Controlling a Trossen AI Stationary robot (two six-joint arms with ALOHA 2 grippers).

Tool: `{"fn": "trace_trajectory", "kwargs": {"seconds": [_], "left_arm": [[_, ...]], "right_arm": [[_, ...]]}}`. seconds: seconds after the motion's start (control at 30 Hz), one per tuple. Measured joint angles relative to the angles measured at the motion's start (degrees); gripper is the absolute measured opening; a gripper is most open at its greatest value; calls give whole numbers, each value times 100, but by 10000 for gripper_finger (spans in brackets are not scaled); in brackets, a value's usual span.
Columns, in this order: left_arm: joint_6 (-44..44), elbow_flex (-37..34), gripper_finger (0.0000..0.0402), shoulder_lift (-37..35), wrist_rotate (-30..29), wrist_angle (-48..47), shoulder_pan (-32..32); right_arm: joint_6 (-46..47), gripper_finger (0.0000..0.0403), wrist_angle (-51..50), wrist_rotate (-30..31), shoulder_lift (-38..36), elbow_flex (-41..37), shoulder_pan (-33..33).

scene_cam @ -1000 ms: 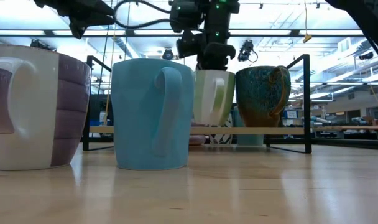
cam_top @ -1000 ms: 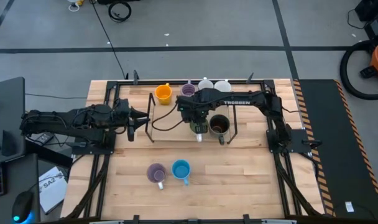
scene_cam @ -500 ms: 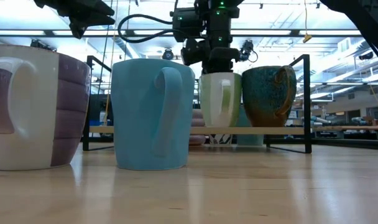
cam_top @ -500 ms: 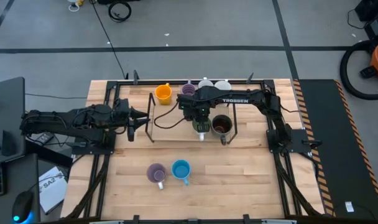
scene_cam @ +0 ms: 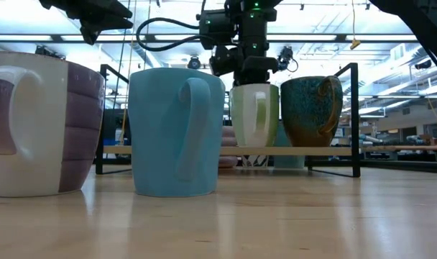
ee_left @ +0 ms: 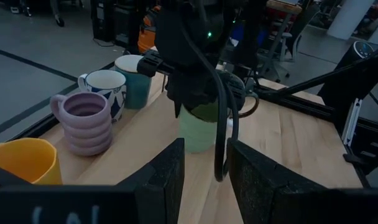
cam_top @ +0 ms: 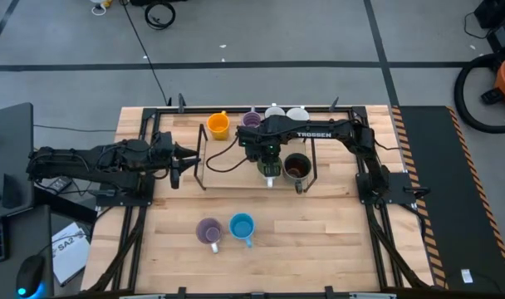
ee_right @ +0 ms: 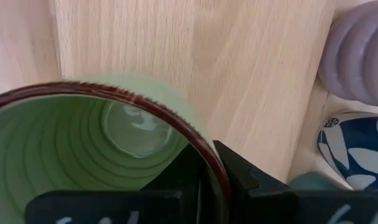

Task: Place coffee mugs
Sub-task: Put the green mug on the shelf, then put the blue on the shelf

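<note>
My right gripper [cam_top: 267, 158] is starting to open on the light green mug [scene_cam: 254, 115], which is upright on the wooden shelf of the black wire rack [cam_top: 201, 158], just left of the dark brown-black mug [cam_top: 296, 168]. Behind the rack stand the orange mug [cam_top: 218, 125], a lavender mug [cam_top: 251, 120], the white patterned mug [cam_top: 273, 112] and the pale mug [cam_top: 297, 114]. A second lavender mug [cam_top: 209, 231] and the blue mug [cam_top: 242, 225] stand on the table nearer the front. My left gripper [ee_left: 206, 180] waits open at the rack's left end. My right gripper comes from above, pointing down, at the light green mug's rim [ee_right: 204, 146]. One finger [ee_right: 184, 171] is inside the mug and the other [ee_right: 248, 180] is outside, with the wall between them. The mug is upright, its base [scene_cam: 254, 146] level with the shelf board.
The rack's black uprights [scene_cam: 354, 115] frame the shelf on both sides. The dark mug's handle [scene_cam: 323, 97] is close to the green mug. Bare table lies right of the blue mug [cam_top: 319, 232]. The table's black frame rails [cam_top: 377, 191] run along both sides.
My right gripper carried the light green mug a little toward the dark mug and lowered it to the shelf board. In the last half second it has stayed still, its fingers starting to open on the rim.
</note>
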Motion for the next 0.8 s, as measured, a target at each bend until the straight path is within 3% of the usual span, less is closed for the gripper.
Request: {"fn": "trace_trajectory", "kwargs": {"seconds": [0.4,0.8], "left_arm": [[-6,0,125,1,0,0,0],[-18,0,125,0,0,-23,0]], "right_arm": [[-2,99,-69,20,4,17,-1],[44,141,-696,337,4,1004,73]]}}
